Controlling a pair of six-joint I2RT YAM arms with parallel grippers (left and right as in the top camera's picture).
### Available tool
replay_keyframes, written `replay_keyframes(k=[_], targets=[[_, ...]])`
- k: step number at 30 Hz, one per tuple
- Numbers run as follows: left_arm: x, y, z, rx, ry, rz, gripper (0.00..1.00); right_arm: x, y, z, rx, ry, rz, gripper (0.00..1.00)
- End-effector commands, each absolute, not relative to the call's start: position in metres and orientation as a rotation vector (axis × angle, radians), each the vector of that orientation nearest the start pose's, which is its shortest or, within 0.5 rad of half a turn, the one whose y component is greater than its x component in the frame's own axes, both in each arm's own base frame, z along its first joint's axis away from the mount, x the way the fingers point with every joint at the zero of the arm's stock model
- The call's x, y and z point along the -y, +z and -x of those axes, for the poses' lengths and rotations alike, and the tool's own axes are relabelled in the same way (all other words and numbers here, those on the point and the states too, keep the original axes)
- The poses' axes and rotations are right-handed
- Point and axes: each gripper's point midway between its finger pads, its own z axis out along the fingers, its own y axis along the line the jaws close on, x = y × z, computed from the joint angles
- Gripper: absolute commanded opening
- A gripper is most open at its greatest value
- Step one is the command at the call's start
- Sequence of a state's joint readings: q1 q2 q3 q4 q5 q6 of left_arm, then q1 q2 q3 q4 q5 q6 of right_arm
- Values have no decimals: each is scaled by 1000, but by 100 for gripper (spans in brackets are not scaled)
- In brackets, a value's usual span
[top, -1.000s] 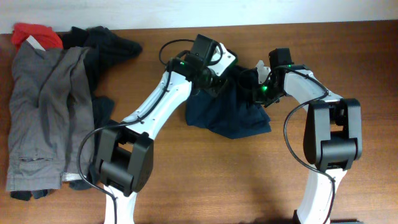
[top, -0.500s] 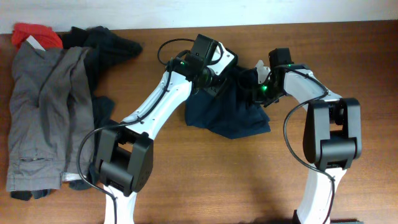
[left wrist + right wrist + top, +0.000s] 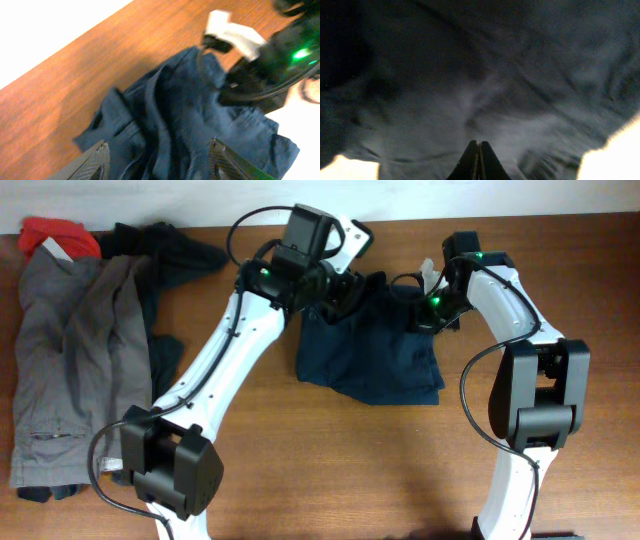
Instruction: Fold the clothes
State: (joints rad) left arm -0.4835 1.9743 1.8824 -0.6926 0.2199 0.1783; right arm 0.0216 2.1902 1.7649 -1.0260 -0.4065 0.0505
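Observation:
The navy-blue shorts [image 3: 370, 360] lie rumpled on the wooden table between my two arms. My left gripper [image 3: 340, 292] is above their far left edge. In the left wrist view its jaws [image 3: 160, 150] stand wide apart with nothing between them, the bunched shorts well below. My right gripper [image 3: 430, 305] is at the shorts' far right corner. Its fingers [image 3: 479, 145] are pressed together, and dark shorts cloth [image 3: 470, 90] fills that view. The grey trousers [image 3: 70, 350], the black garment [image 3: 175, 250] and the red piece [image 3: 55, 235] lie at the far left.
The table's far edge [image 3: 560, 216] runs just behind both grippers. The right arm's wrist, with a green light [image 3: 295, 54], shows in the left wrist view close beyond the shorts. Bare wood [image 3: 340, 470] lies in front of the shorts.
Both arms have moved toward the far edge, the left one also leftward. The shorts' far edge has been drawn back and spread wider between the grippers.

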Motion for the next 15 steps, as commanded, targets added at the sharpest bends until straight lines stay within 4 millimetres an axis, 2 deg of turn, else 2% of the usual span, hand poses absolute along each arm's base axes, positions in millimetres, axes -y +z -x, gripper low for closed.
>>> replay_keyframes(k=[1, 5, 10, 11, 13, 15], targets=[[250, 233, -476, -2235, -369, -784, 63, -56, 49, -441, -3026, 441, -45, 4], [217, 224, -482, -2304, -340, -719, 59, -61, 46, -436, -3045, 487, -47, 4], [161, 235, -496, -2342, -312, -534, 59, -83, 69, -443, -2952, 686, 14, 4], [144, 241, -500, -2341, -305, -475, 60, -90, 81, -446, -2918, 738, 28, 9], [127, 245, -504, -2340, -299, -422, 60, -97, 93, -449, -2884, 785, 47, 25], [113, 245, -506, -2348, -288, -390, 60, -105, 105, -451, -2853, 815, 74, 34]])
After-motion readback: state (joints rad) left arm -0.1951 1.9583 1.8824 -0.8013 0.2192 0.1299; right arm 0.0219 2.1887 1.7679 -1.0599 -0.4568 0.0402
